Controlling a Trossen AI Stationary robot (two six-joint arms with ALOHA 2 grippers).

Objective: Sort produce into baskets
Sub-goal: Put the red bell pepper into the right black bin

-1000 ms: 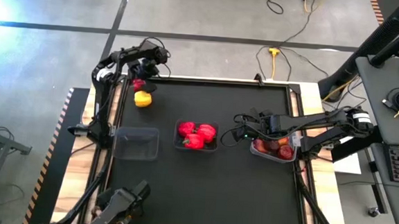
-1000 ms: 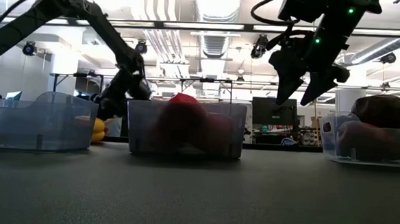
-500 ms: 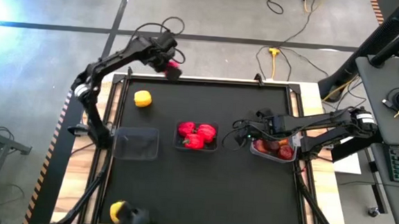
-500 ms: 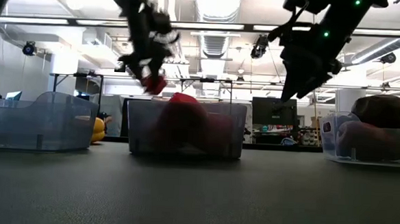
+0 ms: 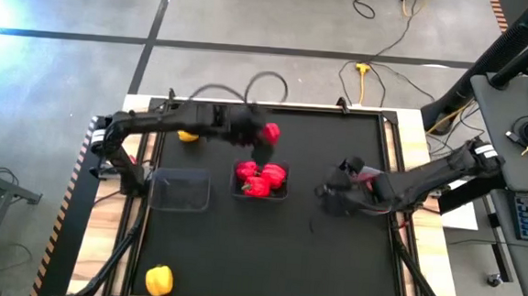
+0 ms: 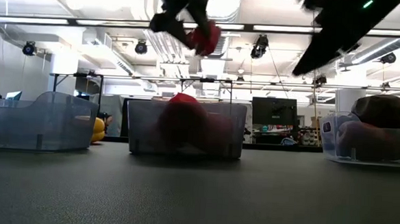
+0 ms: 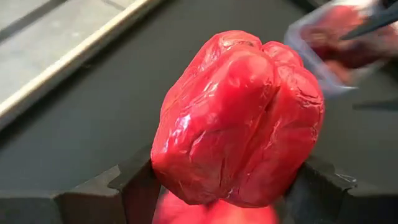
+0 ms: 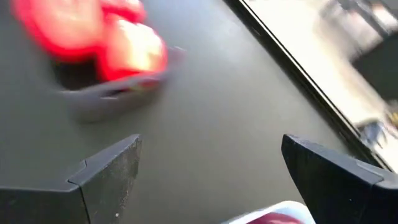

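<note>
Since a second ago, the left gripper (image 5: 267, 134) has carried a red pepper (image 5: 270, 132) from the table's far left corner; clamped on it, it now hovers just above the middle basket (image 5: 260, 181) of red peppers, ready to drop. Right gripper (image 5: 328, 196), fingers apart, has left the right basket (image 6: 370, 145). No readable writing.

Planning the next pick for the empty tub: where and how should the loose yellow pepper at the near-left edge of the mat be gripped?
A judgement: take the yellow pepper across its widest middle, coming straight down from above. It sits alone on the mat, nothing crowding either side, so the jaws can straddle it. Its exact lean cannot be told from here.
</note>
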